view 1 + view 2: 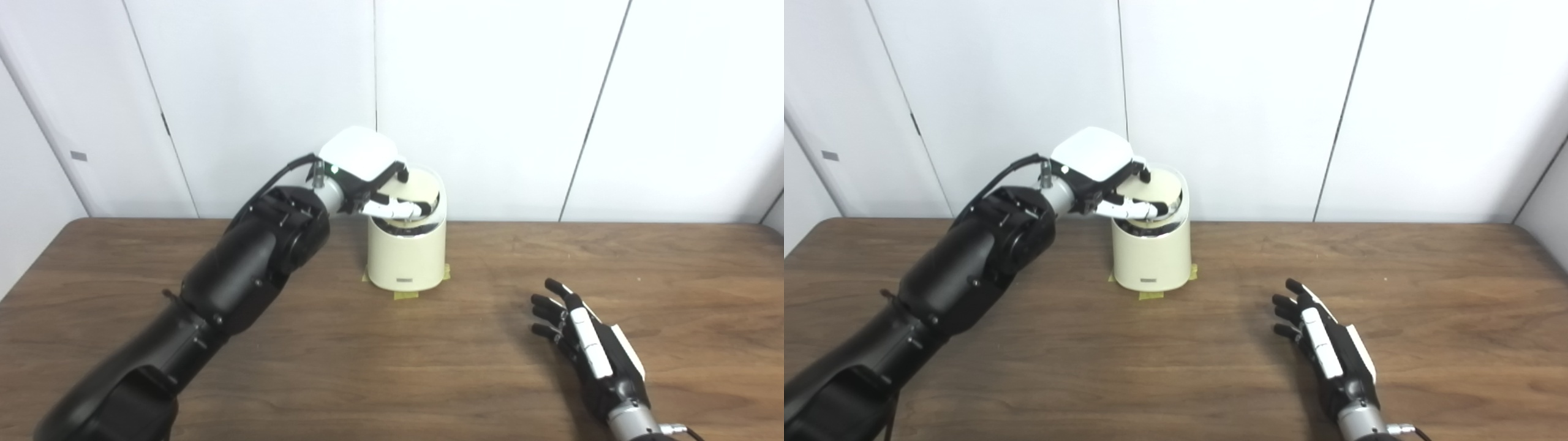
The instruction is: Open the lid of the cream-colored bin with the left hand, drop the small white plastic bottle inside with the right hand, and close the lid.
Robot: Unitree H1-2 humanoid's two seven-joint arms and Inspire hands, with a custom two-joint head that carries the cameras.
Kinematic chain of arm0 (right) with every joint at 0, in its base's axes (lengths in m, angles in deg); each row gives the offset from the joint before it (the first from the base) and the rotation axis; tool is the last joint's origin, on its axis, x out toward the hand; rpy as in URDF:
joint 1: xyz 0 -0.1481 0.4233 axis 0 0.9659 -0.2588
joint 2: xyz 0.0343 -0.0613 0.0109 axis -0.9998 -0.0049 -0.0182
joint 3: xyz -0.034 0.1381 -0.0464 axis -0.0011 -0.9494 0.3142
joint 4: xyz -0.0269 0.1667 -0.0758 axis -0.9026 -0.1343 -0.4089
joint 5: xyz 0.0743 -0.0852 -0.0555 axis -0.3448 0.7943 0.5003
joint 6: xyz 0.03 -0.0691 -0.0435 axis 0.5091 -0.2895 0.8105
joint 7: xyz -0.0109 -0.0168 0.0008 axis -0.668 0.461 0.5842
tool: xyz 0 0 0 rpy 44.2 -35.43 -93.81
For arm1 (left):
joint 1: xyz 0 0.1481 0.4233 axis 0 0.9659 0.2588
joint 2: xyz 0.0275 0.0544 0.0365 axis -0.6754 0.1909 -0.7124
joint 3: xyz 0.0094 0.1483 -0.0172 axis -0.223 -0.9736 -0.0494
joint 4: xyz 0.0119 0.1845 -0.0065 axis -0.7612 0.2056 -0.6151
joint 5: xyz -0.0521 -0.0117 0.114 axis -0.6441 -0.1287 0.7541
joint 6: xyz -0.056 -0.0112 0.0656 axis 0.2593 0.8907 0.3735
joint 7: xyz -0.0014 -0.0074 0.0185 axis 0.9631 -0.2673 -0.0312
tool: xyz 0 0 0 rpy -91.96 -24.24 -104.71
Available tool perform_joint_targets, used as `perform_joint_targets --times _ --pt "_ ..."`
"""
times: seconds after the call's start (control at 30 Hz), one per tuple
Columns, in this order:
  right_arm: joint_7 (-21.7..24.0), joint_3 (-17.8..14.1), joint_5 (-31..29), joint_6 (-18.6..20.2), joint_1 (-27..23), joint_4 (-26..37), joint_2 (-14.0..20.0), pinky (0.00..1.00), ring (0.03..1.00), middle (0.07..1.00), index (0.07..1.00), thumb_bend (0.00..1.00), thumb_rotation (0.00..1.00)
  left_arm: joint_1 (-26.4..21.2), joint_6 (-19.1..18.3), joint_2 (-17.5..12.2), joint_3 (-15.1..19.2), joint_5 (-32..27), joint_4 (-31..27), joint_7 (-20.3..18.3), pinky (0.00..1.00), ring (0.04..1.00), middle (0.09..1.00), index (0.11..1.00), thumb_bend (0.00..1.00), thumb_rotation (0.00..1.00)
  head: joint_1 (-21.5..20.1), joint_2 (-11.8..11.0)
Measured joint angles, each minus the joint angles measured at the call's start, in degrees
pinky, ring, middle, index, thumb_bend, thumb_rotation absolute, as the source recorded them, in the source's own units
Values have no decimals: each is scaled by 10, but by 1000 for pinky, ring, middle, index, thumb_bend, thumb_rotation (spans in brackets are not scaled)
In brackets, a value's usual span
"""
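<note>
The dark wooden table (429,367) carries the cream-colored bin (407,257), fixed by yellow tape (404,295) at its base.

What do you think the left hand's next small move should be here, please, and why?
Probably ease the lid down to shut the cream-colored bin. The left hand holds the lid tilted open, the right hand hovers open and empty over the table, and no bottle is visible, so it may be inside already.
</note>
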Motion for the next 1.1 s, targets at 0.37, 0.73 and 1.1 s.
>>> perform_joint_targets --times 0.37,0.73,1.1 --pt "-1 2 13 13 0 9 2 752 828 808 860 573 843 17 -2 0 9 23 -39 -47 872 818 808 793 590 1000 -5 9" --pt "-1 10 28 13 0 12 9 759 824 800 863 574 839 42 4 4 20 30 -59 -46 853 816 805 793 585 994 -9 17" --pt "0 12 36 14 0 14 10 750 810 782 858 563 843 61 0 14 28 35 -85 -65 875 840 827 792 589 1000 -11 21"
